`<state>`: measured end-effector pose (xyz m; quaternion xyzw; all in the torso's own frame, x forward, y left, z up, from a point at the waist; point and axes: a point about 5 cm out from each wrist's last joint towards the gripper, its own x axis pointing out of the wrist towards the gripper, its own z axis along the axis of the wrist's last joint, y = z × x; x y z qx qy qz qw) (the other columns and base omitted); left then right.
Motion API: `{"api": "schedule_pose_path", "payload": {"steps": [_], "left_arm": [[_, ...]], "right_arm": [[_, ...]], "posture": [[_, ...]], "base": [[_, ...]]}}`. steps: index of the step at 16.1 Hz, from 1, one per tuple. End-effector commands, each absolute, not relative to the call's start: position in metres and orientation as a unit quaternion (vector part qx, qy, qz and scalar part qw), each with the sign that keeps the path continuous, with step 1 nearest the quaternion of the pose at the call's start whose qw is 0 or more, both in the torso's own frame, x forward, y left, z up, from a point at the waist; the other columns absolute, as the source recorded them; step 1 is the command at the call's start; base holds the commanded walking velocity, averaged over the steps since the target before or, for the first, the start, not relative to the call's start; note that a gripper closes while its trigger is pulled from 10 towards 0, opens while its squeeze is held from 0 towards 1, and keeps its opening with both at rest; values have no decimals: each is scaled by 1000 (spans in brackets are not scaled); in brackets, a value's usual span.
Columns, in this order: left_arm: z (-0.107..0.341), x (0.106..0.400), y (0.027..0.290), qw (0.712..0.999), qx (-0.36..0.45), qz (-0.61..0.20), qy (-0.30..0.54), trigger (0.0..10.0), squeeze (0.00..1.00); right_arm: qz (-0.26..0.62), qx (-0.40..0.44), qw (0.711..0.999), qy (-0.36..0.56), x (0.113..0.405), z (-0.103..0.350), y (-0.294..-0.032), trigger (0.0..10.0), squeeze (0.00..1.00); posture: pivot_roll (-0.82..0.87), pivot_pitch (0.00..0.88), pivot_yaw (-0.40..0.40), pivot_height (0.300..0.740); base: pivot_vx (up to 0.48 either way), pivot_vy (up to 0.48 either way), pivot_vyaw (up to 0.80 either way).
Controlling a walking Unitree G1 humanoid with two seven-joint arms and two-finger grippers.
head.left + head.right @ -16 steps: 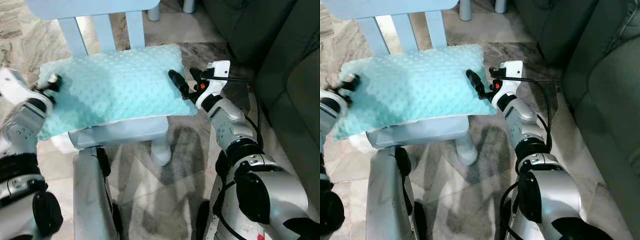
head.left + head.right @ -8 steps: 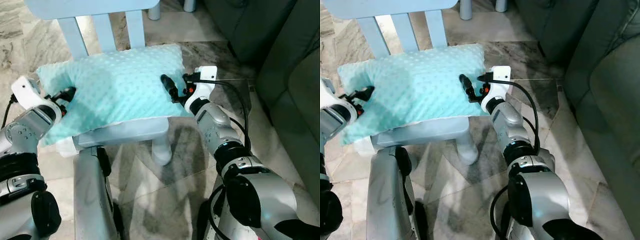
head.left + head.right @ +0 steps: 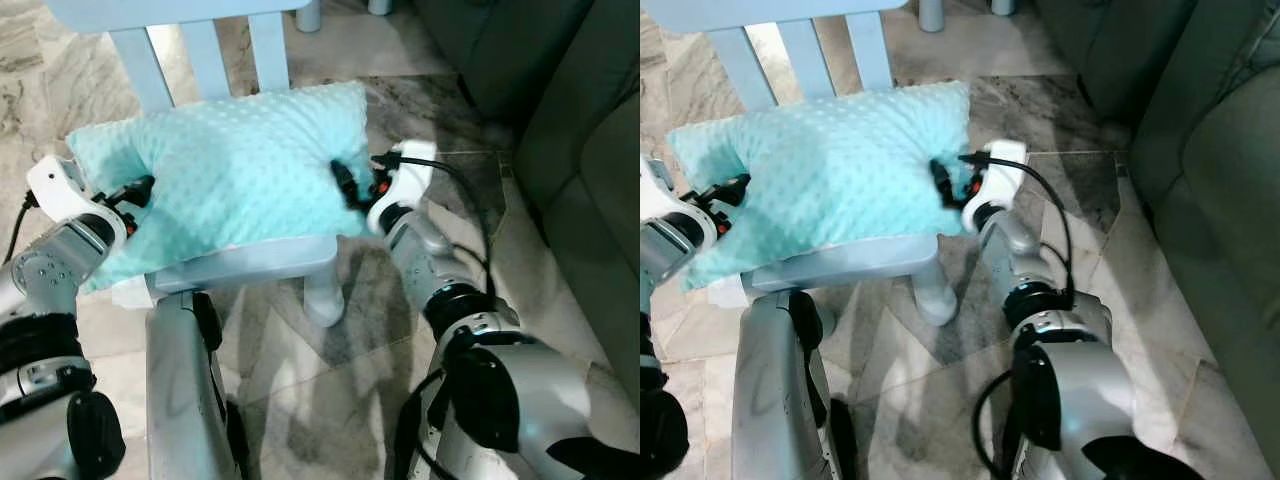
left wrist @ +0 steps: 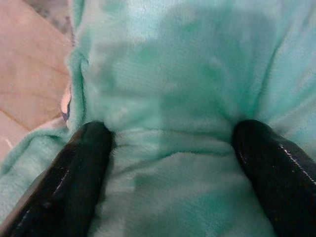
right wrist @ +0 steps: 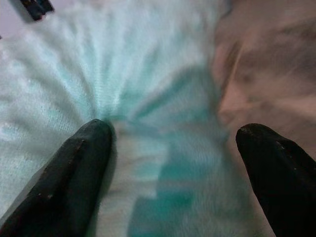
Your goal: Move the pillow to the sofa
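A mint-green dotted pillow lies on the seat of a pale blue chair. My left gripper presses into the pillow's left end, and my right gripper digs into its right end. The pillow is squeezed between them and bulges up a little. In the left wrist view the left gripper is open, both fingers sunk in the green fabric. The right gripper is open in the right wrist view too, with pillow fabric bunched between its fingers. The dark grey-green sofa stands to the right.
The chair's back slats rise behind the pillow and its leg stands on the marble floor. A strip of floor separates the chair from the sofa. A white edge pokes out under the pillow's left corner.
Both grippers have closed in on the pillow from its two ends. The left one came up against the left end, the right one slid left into the right end, and the pillow has bunched.
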<state>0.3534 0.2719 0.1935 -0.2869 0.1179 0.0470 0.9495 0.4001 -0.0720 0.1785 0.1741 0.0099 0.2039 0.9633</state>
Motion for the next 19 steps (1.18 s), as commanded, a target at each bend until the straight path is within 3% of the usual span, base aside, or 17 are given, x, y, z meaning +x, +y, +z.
{"api": "schedule_pose_path", "payload": {"steps": [1,3,4,5,10,19], "left_arm": [[178,349,265,944,-292,31,153,10000,0],[178,348,254,939,-308,0,155,10000,0],[178,347,250,934,-321,-13,155,6510,0],[177,347,244,929,-336,-27,154,0,0],[180,347,231,898,-418,-41,134,0,0],[175,342,238,907,-396,-11,142,0,0]], "right_arm": [[228,174,957,29,397,173,-61,10000,0],[246,185,951,25,395,175,-53,10000,0],[259,198,945,18,395,179,-49,0,0],[276,207,939,14,393,181,-45,0,0],[294,212,932,8,391,179,-46,0,0],[289,218,932,22,388,169,-49,0,0]], "posture": [[24,334,22,334],[22,338,20,334],[22,342,20,334],[22,343,20,334],[16,345,18,334],[20,353,17,334]], "base": [[0,0,0],[0,0,0],[0,0,0],[0,0,0],[0,0,0],[0,0,0]]}}
